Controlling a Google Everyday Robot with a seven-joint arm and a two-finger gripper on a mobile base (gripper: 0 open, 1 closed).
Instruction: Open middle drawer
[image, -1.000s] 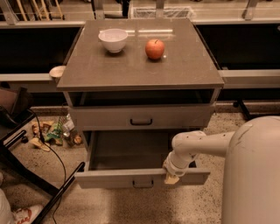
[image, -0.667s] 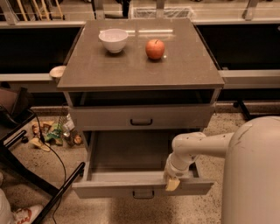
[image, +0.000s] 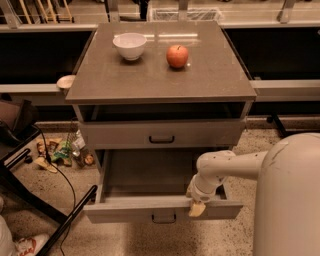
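Wrapping up the pull, I'd say: middle drawer stands far out from the table, gripper on its front lip, grip state can't tell; next: release, retreat

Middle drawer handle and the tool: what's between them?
Nothing. In the camera view the tool sits on the front edge of the middle drawer, right of its handle; only bare grey drawer front lies between them.
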